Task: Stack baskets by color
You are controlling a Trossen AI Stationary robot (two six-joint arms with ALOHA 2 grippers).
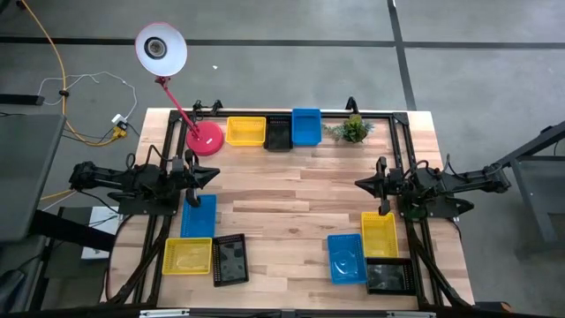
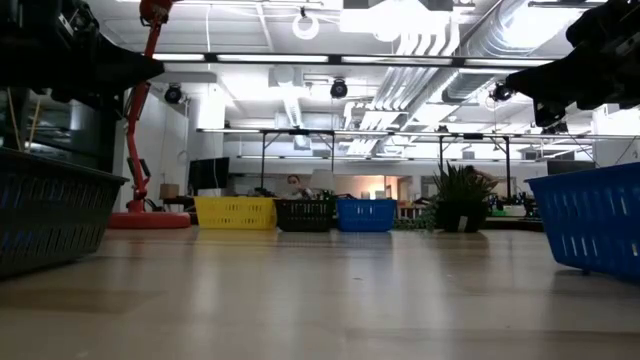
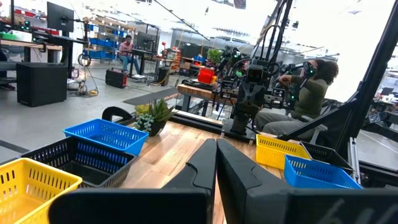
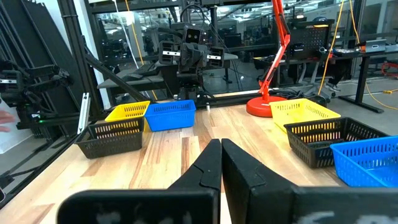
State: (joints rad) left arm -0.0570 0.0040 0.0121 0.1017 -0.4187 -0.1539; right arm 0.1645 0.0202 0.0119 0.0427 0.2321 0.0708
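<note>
2 closed, empty grippers: left gripper [image 1: 210,176], right gripper [image 1: 360,184]

The room is bright, lit by long ceiling lights [image 2: 300,62] that glow white in the low view. The wooden table [image 1: 291,199] is evenly lit from above with only soft, small shadows, and it shines pale in the low view. In the left wrist view a big window [image 3: 348,31] glares white, and the close dark fingers [image 3: 205,168] look blurry.
</note>
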